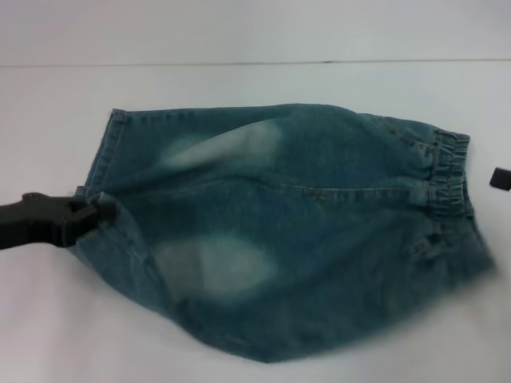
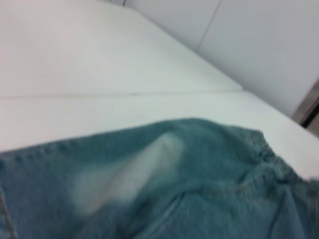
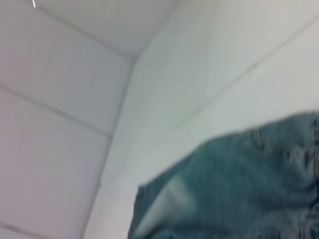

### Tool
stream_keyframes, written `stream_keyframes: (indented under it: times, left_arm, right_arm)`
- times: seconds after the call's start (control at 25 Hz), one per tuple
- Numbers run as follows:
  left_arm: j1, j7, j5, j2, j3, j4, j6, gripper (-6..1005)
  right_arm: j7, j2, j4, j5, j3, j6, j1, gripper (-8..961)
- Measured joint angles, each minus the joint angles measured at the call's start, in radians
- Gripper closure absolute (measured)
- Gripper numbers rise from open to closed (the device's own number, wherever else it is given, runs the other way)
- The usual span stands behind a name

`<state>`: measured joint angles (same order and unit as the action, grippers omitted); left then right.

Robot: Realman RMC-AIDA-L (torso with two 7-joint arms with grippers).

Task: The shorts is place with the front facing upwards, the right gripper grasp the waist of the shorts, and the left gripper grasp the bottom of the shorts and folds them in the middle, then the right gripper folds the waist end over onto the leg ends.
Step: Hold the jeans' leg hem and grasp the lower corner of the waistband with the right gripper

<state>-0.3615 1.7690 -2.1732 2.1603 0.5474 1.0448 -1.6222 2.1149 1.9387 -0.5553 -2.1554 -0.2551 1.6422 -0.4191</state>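
1. The blue-green denim shorts [image 1: 295, 231] with pale faded patches lie spread across the white surface [image 1: 239, 80]; the legs point to the robot's left and the waist to its right.
2. The puckered elastic waist of the shorts [image 1: 449, 171] forms the right-hand edge of the garment; the flat stitched hems at the bottom of the shorts [image 1: 108, 152] form the left-hand edge.
3. The left gripper [image 1: 84, 217], a black claw, reaches in from the left edge of the head view; its tips meet the hem of the nearer leg and the denim bunches up around them, so it appears clamped onto the bottom of the shorts.
4. The nearer part of the shorts looks raised off the surface and blurred, with its lower edge curving in a loose arc.
5. The right gripper shows only as a small dark piece [image 1: 501, 178] at the right edge of the head view, just beside the waist; whether its fingers are wide or narrow cannot be told.
6. Both wrist views show denim, white surface and pale wall panels beyond it.
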Motion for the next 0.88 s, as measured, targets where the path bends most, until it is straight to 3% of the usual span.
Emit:
stream_keyframes:
  times: [0.32, 0.44, 0.52, 0.6, 0.72, 0.84, 0.88]
  left_arm:
    - [-0.03, 0.0, 0.079, -0.01, -0.058, -0.009, 0.008, 944]
    - [-0.036, 0.004, 0.085, -0.013, -0.059, -0.011, 0.008, 945]
    - [-0.036, 0.004, 0.086, -0.01, -0.058, -0.013, 0.009, 945]
    - [-0.034, 0.003, 0.087, -0.006, -0.058, -0.014, 0.009, 945]
    - [-0.035, 0.002, 0.098, 0.0, -0.056, -0.015, 0.009, 945]
    - [-0.04, -0.001, 0.104, 0.001, -0.053, -0.023, 0.009, 944]
    - [-0.041, -0.001, 0.104, 0.001, -0.051, -0.028, 0.012, 944]
  right_arm:
    - [-0.008, 0.001, 0.002, 0.058, 0.027, -0.02, 0.005, 946]
    - [-0.025, -0.012, -0.009, 0.057, 0.024, -0.006, 0.012, 947]
    - [-0.007, -0.04, -0.017, 0.037, 0.01, 0.007, 0.019, 947]
    - [0.05, -0.082, -0.021, -0.005, -0.021, 0.021, 0.019, 947]
    - [0.133, -0.132, -0.026, -0.069, -0.07, 0.053, -0.001, 895]
    - [0.185, -0.142, -0.027, -0.11, -0.098, 0.06, -0.024, 842]
    - [0.207, -0.145, -0.027, -0.135, -0.11, 0.062, -0.038, 724]
